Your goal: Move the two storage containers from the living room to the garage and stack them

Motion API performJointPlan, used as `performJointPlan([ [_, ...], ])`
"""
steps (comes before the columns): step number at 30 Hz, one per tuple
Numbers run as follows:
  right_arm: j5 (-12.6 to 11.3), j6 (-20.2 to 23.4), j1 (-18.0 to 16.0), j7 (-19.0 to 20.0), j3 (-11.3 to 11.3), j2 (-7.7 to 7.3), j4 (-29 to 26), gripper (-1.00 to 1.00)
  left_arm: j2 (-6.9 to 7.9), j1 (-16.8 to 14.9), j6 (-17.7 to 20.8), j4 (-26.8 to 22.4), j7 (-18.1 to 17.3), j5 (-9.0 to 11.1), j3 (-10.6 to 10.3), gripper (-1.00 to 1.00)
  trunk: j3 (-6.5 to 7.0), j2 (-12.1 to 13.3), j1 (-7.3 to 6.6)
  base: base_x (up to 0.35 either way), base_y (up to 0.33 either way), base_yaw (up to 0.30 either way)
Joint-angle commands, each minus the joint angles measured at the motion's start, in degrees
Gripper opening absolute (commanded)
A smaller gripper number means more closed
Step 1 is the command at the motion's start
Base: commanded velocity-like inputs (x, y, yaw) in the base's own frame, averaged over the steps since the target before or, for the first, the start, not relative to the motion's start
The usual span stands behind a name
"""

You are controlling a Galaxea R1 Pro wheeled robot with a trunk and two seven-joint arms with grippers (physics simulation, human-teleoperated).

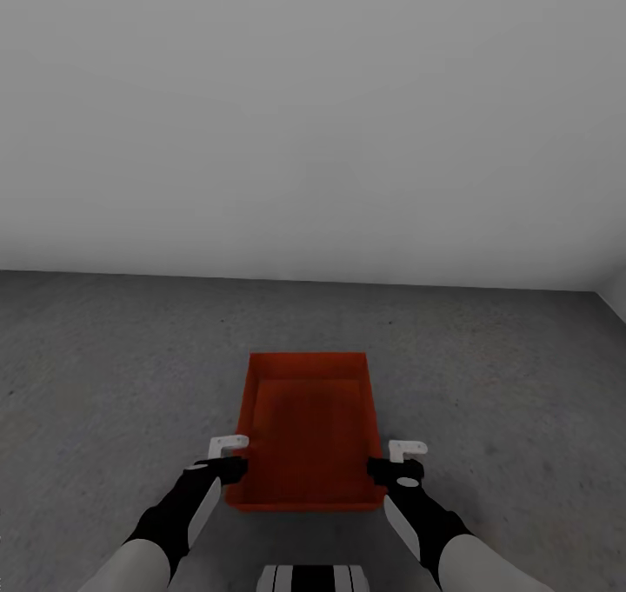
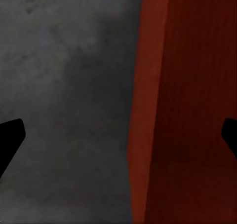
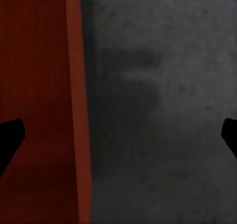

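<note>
One orange-red storage container (image 1: 309,418) sits open side up on the dark grey concrete floor (image 1: 104,357) just in front of me. My left gripper (image 1: 228,457) is at its near left corner, my right gripper (image 1: 396,460) at its near right corner. In the left wrist view the left gripper (image 2: 121,132) is open, its black fingertips (image 2: 11,135) wide apart astride the container's side wall (image 2: 148,110). The right gripper (image 3: 121,132) is also open across the opposite wall (image 3: 76,110), one finger over the inside, one over the floor (image 3: 163,110).
A plain grey-white wall (image 1: 313,114) rises a short way beyond the container. A second wall meets it at the far right corner (image 1: 613,292). Mottled concrete stretches to both sides of the container.
</note>
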Motion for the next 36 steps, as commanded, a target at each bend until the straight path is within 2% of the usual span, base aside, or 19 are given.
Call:
performJointPlan([
  [1,-0.50,0.24,-0.02,-0.43,0.49,-0.04,-0.09,1.00,-0.02,0.00,0.29,-0.08,0.30,0.45,0.01,1.00,0.14,0.39,-0.23,0.000,0.000,0.000],
  [36,-0.33,0.33,-0.02,-0.48,0.49,-0.04,-0.09,1.00,-0.02,-0.01,0.37,0.10,0.21,0.51,0.11,1.00,6.42,14.42,-7.92,0.000,0.000,0.000],
])
